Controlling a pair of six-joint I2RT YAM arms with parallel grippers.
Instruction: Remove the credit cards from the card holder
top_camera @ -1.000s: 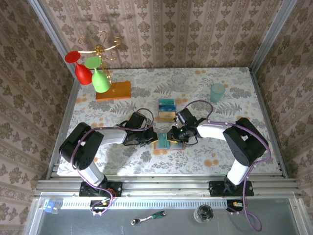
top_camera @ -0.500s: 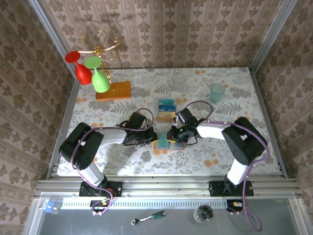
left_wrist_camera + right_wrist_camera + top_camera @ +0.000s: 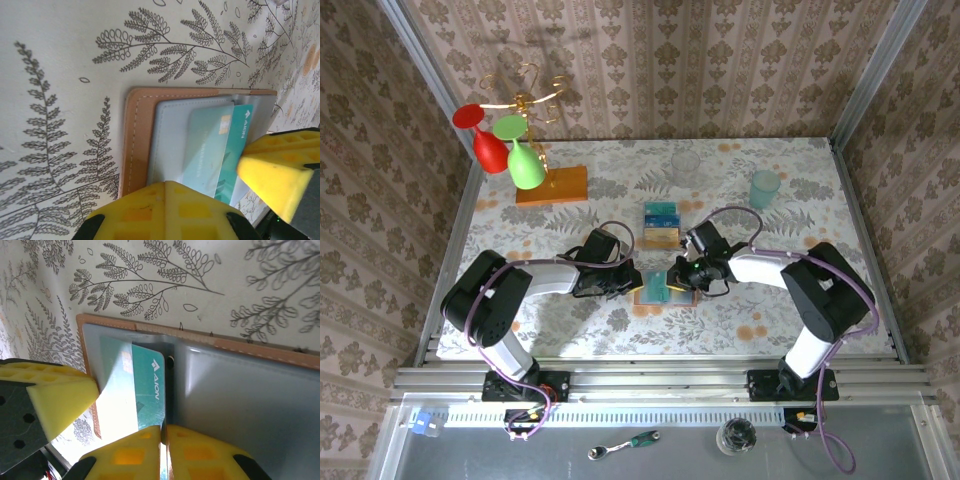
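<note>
The holder [image 3: 660,298] lies open at the top view's centre, between both end effectors. The right end effector [image 3: 162,435], nearly closed, pinches the teal card [image 3: 135,385]. The left end effector [image 3: 165,197], closed, presses the holder's edge.

Holder [image 3: 137,140] lies open and flat on the table, near its middle. It has a reddish-brown leather rim with stitching, and the grey-blue pockets face up. Teal card [image 3: 142,385] sits partway out of one pocket, skewed. Its white-logo end is exposed and the other end is under the pocket lip. Cards [image 3: 661,225] already out lie just beyond the holder, not touching it: blue and teal on the far side, orange-tan nearest.
</note>
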